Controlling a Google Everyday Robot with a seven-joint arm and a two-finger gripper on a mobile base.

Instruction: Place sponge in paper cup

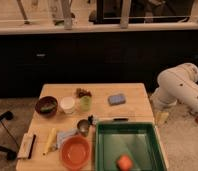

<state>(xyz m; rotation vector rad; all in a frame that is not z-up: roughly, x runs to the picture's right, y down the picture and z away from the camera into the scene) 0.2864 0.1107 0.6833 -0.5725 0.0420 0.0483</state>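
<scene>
The sponge (117, 99), a flat blue-grey pad, lies on the wooden table (137, 111) at its back right. The paper cup (68, 104), white and upright, stands left of it at the table's back left, next to a green cup (85, 103). My white arm (178, 85) hangs folded to the right of the table. My gripper (162, 117) points down beside the table's right edge, open and holding nothing, well apart from the sponge.
A green tray (127, 126) fills the front right, with an orange-red block (124, 162) in it. An orange bowl (75, 152), a dark bowl (46, 106), a small metal cup (83, 126), a yellow item (51, 140) and a black pen (119, 119) crowd the front left.
</scene>
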